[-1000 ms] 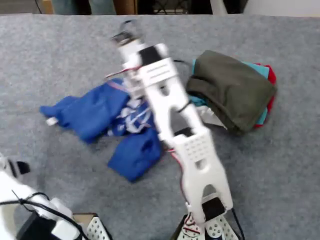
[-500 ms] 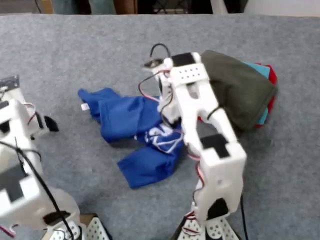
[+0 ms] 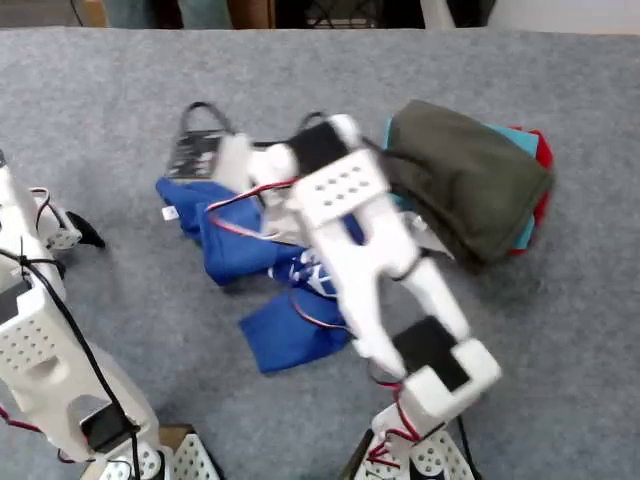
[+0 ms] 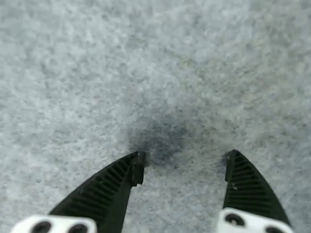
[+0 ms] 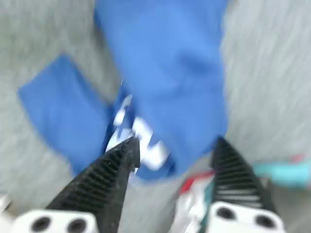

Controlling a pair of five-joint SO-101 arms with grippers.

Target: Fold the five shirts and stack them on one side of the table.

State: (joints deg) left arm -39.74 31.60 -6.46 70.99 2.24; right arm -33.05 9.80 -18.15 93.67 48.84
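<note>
Stack (image 3: pixel 470 180) of folded shirts, seemingly four, done on surface (image 3: pixel 120 100); blue shirt (image 3: pixel 250 245) beside it crumpled, yet to fold, beneath spread right fingers (image 5: pixel 109 177); left fingers (image 4: pixel 116 184) spread over bare surface.

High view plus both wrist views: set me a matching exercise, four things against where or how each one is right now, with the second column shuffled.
Things
1. blue shirt
2. olive shirt
3. left gripper
4. right gripper

States
A. open, over bare grey table cover
B. folded, on top of the stack
C. open, above the blue shirt
D. crumpled and unfolded, mid-table

Pairs: 1-D, 2-B, 3-A, 4-C
</note>
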